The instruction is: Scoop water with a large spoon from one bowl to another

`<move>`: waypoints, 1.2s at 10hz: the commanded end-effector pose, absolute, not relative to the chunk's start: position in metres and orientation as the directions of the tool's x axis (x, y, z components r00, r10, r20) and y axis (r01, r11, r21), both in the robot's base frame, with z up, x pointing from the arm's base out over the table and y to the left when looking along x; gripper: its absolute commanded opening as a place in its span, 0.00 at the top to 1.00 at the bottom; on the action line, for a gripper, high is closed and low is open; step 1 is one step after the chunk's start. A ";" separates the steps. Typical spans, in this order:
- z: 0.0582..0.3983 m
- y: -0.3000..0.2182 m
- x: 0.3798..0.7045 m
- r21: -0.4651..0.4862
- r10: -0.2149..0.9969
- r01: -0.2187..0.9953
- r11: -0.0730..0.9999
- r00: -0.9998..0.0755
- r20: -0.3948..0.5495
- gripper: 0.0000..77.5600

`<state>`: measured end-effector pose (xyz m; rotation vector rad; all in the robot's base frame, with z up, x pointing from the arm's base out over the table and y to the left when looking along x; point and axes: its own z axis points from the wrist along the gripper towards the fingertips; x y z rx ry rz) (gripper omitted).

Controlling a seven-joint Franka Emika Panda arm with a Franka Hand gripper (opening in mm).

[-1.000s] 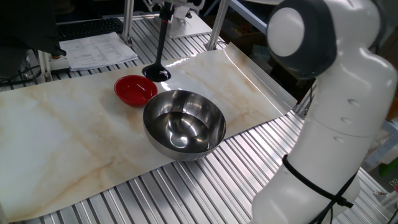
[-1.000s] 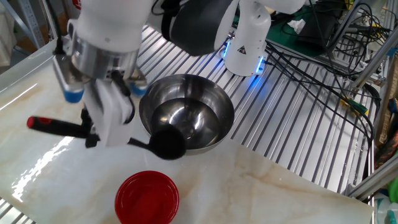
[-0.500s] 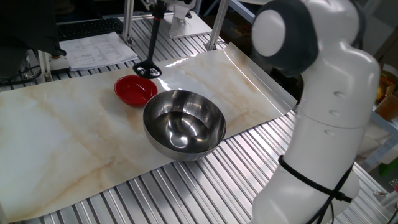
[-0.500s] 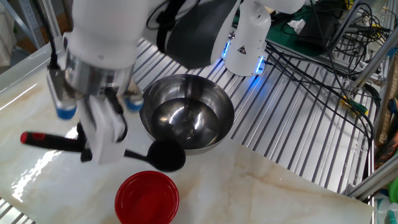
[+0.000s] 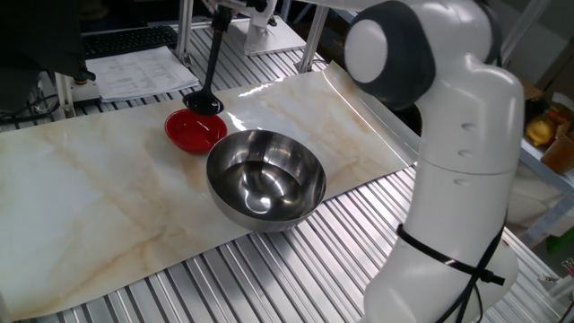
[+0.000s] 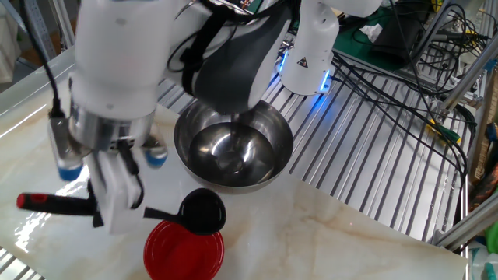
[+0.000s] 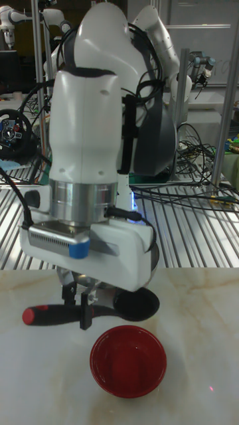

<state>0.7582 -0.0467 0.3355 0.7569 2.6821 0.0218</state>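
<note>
While my gripper (image 7: 85, 307) hangs over the marble-look mat (image 5: 108, 197), its fingers are closed on the ladle (image 6: 117, 208) handle, roughly mid-shaft, so the handle runs about level through the jaws. Red-tipped end of the handle sticks out to one side of the gripper, scoop out to the other. In the other fixed view the scoop sits over the rim of the red bowl (image 6: 184, 250), at the edge nearest the steel bowl (image 6: 233, 145); I can't tell if it touches the rim or just hovers above it. In the tall view the scoop is just behind and above the red bowl (image 7: 127, 362), gripper up and to the left of that bowl. In one fixed view the ladle (image 5: 208, 76) looks steep, scoop down at the far edge of the red bowl (image 5: 195, 131); the gripper itself is cut off at the top of that frame.

Steel bowl (image 5: 265, 178) is beside the red one, on the scoop side of the gripper, near but not touching as far as I can see. Inside it is all shine and reflections, so I can't tell the water level. Red bowl inside is glossy; can't tell if any water is in it. Can't see into the scoop either
</note>
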 end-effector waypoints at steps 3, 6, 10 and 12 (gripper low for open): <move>0.327 -0.050 0.772 0.118 0.515 0.507 0.854 -0.791 -0.329 0.98; 0.313 -0.047 0.777 0.138 0.529 0.514 0.846 -0.783 -0.328 0.98; 0.303 -0.045 0.779 0.159 0.536 0.514 0.843 -0.780 -0.323 0.98; 0.295 -0.044 0.781 0.171 0.538 0.511 0.842 -0.776 -0.328 0.98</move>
